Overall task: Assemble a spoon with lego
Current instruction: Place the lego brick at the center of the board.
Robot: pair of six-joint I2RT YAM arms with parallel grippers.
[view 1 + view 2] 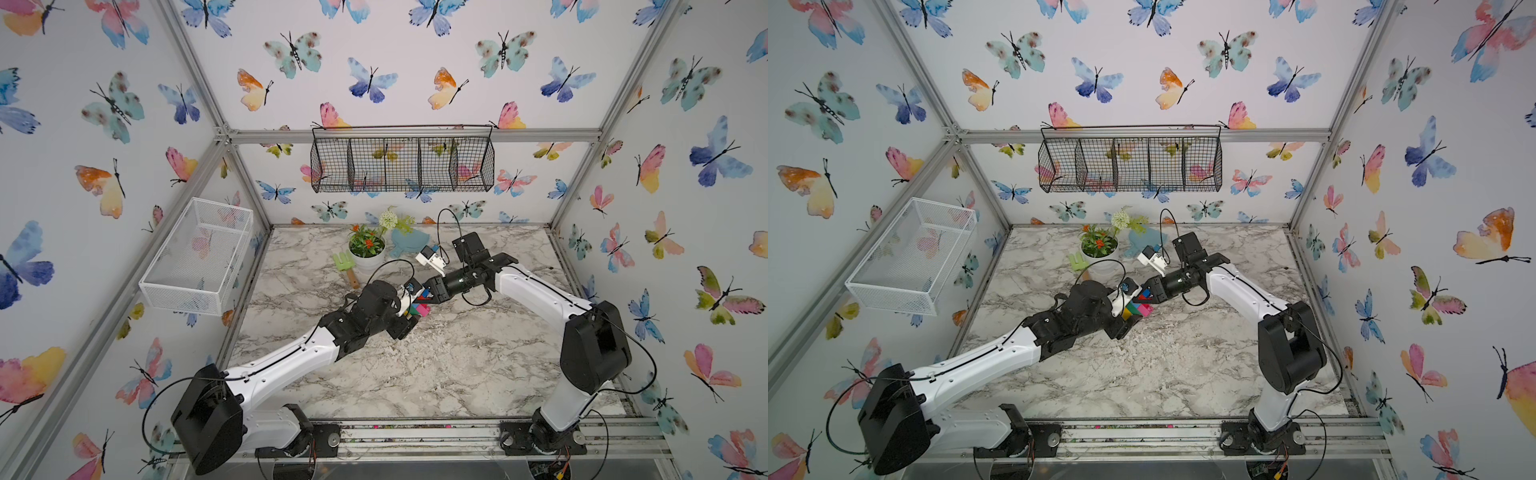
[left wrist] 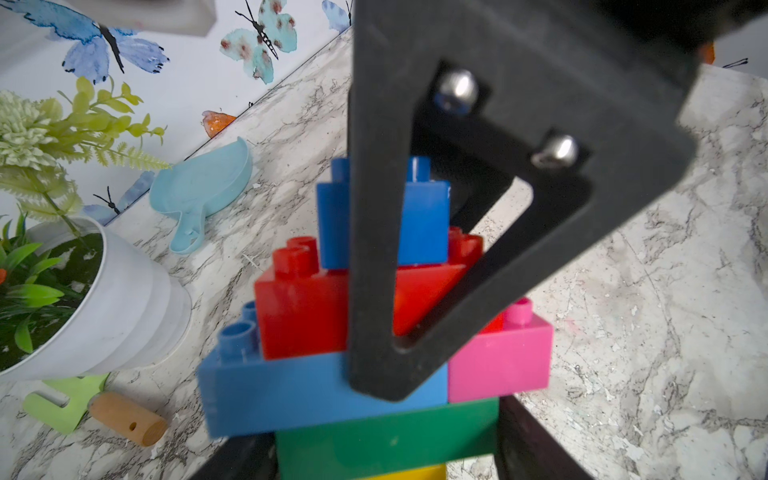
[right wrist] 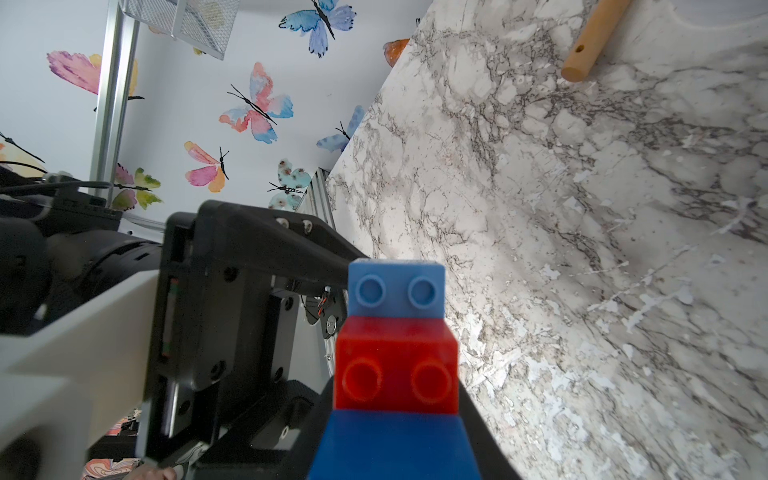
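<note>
**Seating the blue brick on the spoon**

In both top views, the multicoloured lego-brick spoon (image 1: pixel 422 309) sits near mid-frame over the marble-patterned table (image 1: pixel 415 374), between the left gripper (image 1: pixel 412 319) and the right gripper (image 1: pixel 424 296).

Left wrist view: the left fingers (image 2: pixel 523 440) flank the green brick (image 2: pixel 386 440), part open.

Right wrist view: the right jaws grasp the dark blue studded brick (image 3: pixel 395 444) atop the red brick (image 3: pixel 395 365).

Press squarely along the studs while the left braces.

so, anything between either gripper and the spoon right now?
Nothing visible. The right gripper is closed on the dark blue brick atop the red brick of the spoon. The left gripper is part open around the green brick at the stem end. The pot, rake and dish sit off to one side.
</note>
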